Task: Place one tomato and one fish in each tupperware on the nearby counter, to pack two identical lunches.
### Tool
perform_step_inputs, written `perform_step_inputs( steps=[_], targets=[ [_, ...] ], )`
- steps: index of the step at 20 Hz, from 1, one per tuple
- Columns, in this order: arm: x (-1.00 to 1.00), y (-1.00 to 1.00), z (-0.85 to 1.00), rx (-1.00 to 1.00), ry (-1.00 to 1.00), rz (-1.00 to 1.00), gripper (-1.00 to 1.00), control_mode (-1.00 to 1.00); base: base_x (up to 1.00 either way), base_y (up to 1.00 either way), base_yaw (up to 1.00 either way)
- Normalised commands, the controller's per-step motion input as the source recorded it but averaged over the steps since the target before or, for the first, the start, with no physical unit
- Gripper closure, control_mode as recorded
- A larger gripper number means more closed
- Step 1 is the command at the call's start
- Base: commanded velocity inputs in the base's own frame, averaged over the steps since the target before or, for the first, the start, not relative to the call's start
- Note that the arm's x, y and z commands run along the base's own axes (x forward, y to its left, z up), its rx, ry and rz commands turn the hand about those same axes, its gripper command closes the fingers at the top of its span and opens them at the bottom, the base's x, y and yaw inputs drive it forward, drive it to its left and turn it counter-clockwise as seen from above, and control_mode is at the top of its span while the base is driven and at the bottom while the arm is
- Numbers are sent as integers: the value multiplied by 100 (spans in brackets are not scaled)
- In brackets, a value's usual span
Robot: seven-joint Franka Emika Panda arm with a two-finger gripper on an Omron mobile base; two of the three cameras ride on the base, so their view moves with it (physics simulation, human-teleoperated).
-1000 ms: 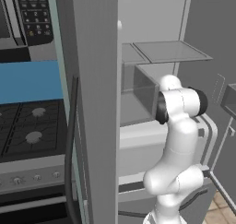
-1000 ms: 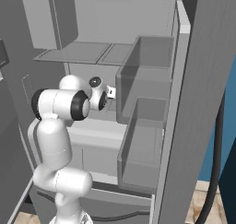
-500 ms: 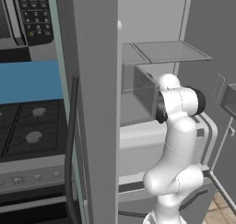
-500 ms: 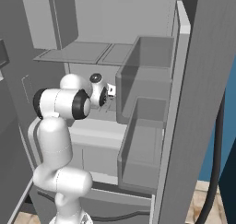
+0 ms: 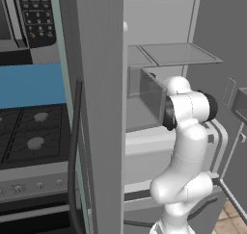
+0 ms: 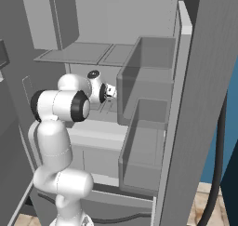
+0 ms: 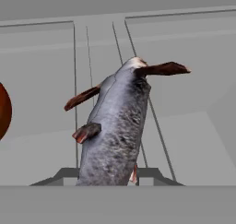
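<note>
The claw (image 6: pixel 111 91) reaches into the open fridge (image 6: pixel 139 71) and is clamped on the fish (image 7: pixel 117 126), which sticks out between its tips. A tomato (image 7: pixel 3 110) sits at the left edge of the hand view.

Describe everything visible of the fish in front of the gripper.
The fish in the hand view has a mottled grey body paling to whitish at its far end, with dark reddish-brown fins jutting out on both sides. It runs lengthwise away from the camera over a grey fridge shelf, its near end between the gripper's dark fingertips. Whether they pinch it is unclear.
</note>
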Motion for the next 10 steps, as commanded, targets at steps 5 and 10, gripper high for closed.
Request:
perform_step_inputs(
  steps=[5,10],
  targets=[
    [-100,-1,-61,0,-9,-7,100,-100,0,0,0],
    [-100,-13,-11,2,-8,-2,100,-100,0,0,0]
  ],
)
